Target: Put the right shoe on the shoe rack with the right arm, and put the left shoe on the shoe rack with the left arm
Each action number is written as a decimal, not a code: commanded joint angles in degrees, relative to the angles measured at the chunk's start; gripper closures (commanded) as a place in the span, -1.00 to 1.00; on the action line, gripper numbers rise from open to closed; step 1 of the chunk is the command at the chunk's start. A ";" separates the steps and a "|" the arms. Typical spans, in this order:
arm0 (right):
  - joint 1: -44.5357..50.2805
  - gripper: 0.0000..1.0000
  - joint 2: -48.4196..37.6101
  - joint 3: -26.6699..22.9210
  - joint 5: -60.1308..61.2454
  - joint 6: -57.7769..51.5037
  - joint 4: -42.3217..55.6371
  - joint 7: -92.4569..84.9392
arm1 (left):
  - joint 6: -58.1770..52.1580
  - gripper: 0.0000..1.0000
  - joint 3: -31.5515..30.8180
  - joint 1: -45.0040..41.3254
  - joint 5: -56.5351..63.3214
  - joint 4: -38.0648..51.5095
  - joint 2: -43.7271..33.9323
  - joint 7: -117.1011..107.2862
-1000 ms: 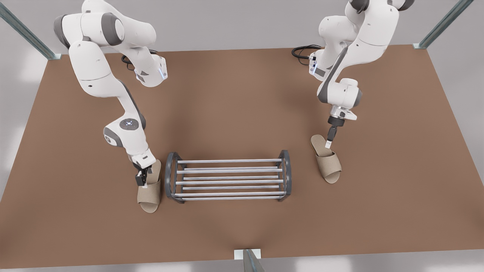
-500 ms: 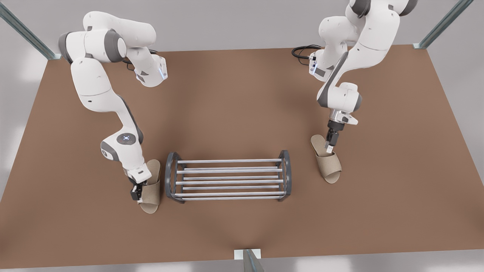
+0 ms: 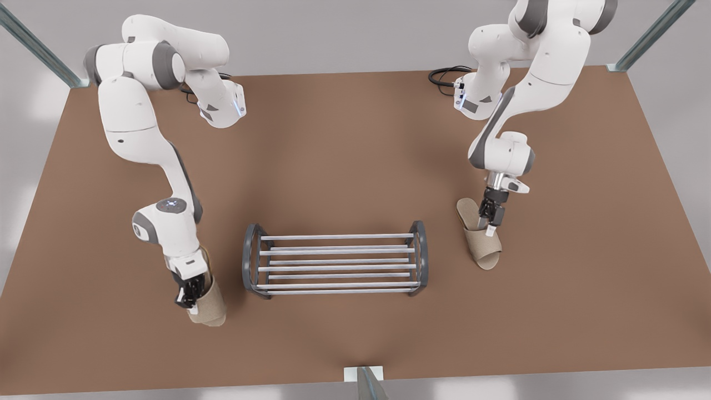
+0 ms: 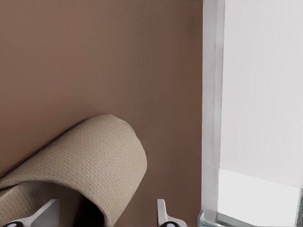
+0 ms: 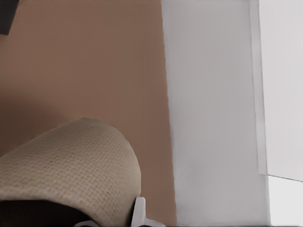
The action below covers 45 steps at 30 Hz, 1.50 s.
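Note:
The shoe rack point(image 3: 248, 261) stands low at the table's middle front, and its silver bars are bare. The right shoe point(image 3: 210, 311) point(image 5: 71, 170), a beige open-toe slipper, hangs tilted at the front view's left beside the rack. My right gripper point(image 3: 188, 299) point(image 5: 112, 220) is shut on its side wall. The left shoe point(image 3: 482, 244) point(image 4: 80, 161) lies flat at the front view's right. My left gripper point(image 3: 490, 223) point(image 4: 105, 215) is open astride the edge of its upper, with one of its fingers point(image 4: 163, 215) outside the slipper.
The brown table point(image 3: 344, 155) has wide bare room behind and in front of the rack. Black cables point(image 3: 444, 75) lie at the far edge. Metal posts stand at the far corners point(image 3: 616, 66) and at the middle of the front edge point(image 3: 364, 380).
The right gripper came down on the right shoe, then carried it towards the near left, where it now hangs tilted. The left gripper sank lower onto the left shoe, which has not moved.

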 commanded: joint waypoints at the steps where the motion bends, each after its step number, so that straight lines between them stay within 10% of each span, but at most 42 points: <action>1: -0.65 0.57 -2.89 0.01 0.88 -0.23 0.28 0.17 | 0.09 -1.00 0.00 0.28 -25.95 0.78 0.41 -6.19; 13: 22.47 0.57 -31.19 7.99 14.17 -58.84 -0.24 18.87 | 0.52 -0.70 0.00 1.16 -25.86 5.35 3.93 -6.27; 31: 26.07 0.57 -19.68 11.70 -10.54 -49.62 -6.57 48.68 | 0.52 -0.11 0.00 1.16 -25.78 6.85 5.42 -7.77; 32: 25.89 -0.69 -19.24 11.70 -10.63 -49.10 -6.40 48.77 | 0.52 -0.12 0.00 1.16 -25.77 6.85 5.42 -7.77; 33: 25.54 -1.00 -19.15 11.70 -10.63 -48.48 -6.22 48.77 | 0.52 -0.12 0.00 1.16 -25.77 6.85 5.42 -7.77; 45: 24.84 -1.00 -14.06 11.43 -11.33 -44.00 -3.32 49.39 | -7.91 -0.05 0.09 1.16 -21.99 8.43 2.53 -5.48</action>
